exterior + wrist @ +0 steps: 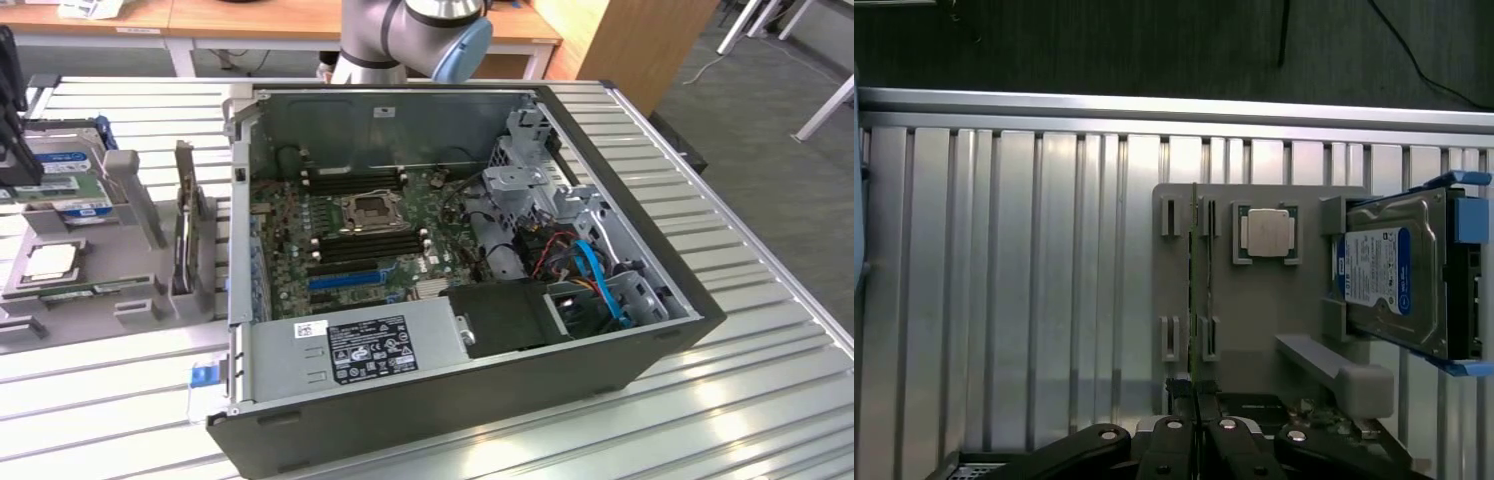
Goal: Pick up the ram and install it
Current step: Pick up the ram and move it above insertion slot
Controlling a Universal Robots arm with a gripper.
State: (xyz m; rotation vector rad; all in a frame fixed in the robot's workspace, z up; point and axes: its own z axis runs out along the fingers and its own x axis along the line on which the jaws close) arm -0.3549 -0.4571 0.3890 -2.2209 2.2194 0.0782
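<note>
Ribbed aluminium table (pixel 761 330) over grey carpet (pixel 787 150) — the gripper (pixel 1197 432), nearly closed on a ram stick, hangs above another standing edgewise in its grey holder (pixel 1264 310).

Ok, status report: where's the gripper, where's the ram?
Gripper above gray holder, holding a ram stick. Another on edge in holder slots. Held stick over the holder.

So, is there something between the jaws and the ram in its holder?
Yes, a held ram stick. In the wrist view the ram stands on edge in the gray holder, its upper edge bare, just to the right of the held stick. The processor and the hard drive lie to one side.
</note>
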